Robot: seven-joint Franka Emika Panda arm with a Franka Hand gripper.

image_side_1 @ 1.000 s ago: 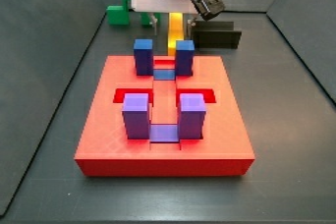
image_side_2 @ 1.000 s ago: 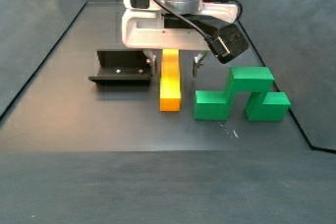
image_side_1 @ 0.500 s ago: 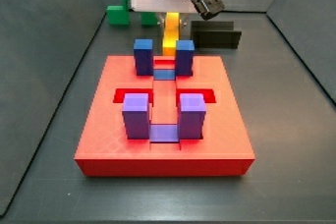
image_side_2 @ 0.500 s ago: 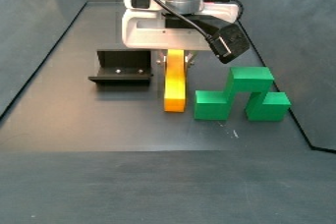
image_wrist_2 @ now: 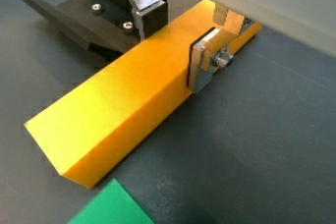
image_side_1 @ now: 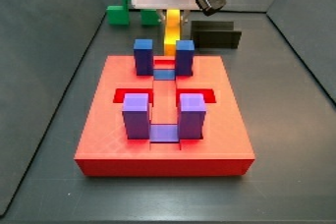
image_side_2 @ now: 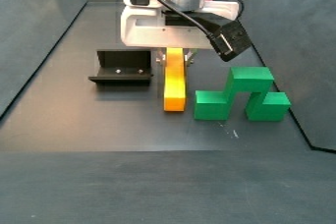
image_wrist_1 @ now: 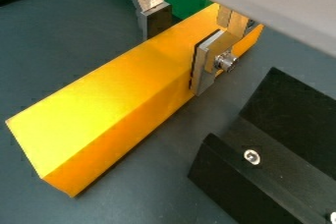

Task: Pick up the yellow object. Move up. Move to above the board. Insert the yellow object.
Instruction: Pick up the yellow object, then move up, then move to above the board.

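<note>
The yellow object (image_side_2: 172, 85) lies flat on the dark floor between the fixture and the green blocks. It also shows in both wrist views (image_wrist_1: 118, 100) (image_wrist_2: 125, 110). My gripper (image_side_2: 175, 56) straddles its middle, and the silver fingers (image_wrist_1: 207, 66) press their pads against its two long sides (image_wrist_2: 175, 46). The bar still looks level on the floor. The board (image_side_1: 164, 130), a red slab with blue and purple posts (image_side_1: 138, 115), lies in front of the bar (image_side_1: 171, 33), apart from it. My gripper (image_side_1: 171, 7) is behind the board.
The fixture (image_side_2: 121, 68) stands close beside the bar, seen also in a wrist view (image_wrist_1: 269, 149). Green blocks (image_side_2: 243, 95) sit on the bar's other side. Dark walls enclose the floor.
The gripper has settled over the bar's middle and its fingers now sit against the bar's sides. The bar has hardly moved.
</note>
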